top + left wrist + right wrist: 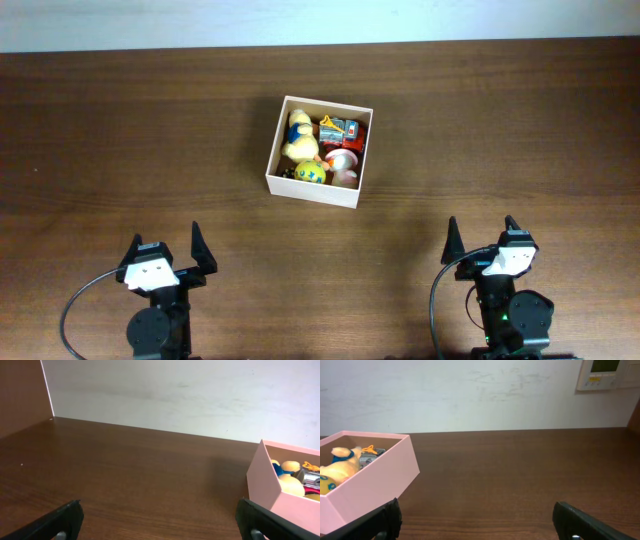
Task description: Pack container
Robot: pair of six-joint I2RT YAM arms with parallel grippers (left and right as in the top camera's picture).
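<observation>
From overhead, the container (pixel 312 191) sits on the worktop (pixel 120 140) about midway between its left and right edges and somewhat nearer the far edge, well apart from both arms. It stands with its open top up. Being square it has no real long axis, and it is turned slightly against the worktop's edges, so one wall faces the near edge at a small slant. Inside lie a yellow plush toy (pixel 298 135), a red toy vehicle (pixel 342 131), a yellow ball (pixel 310 172) and a pink-and-white toy (pixel 343 166), packed close together. The left gripper (pixel 166 240) and right gripper (pixel 482 226) hang by the near edge, fingers spread wide and holding nothing. No loose toy shows outside the box, so the packing looks done or close to it, and the step in hand appears to be resting clear. Doing that well means keeping both arms low and back from the thin walls. Any further reach should come down from above rather than sweep in sideways and push the box. In the left wrist view the fingers stand far apart over bare wood, with a corner of the container at the right and toys showing above its rim. In the right wrist view the fingers are likewise wide and empty, and the container lies ahead to the left, untouched.
</observation>
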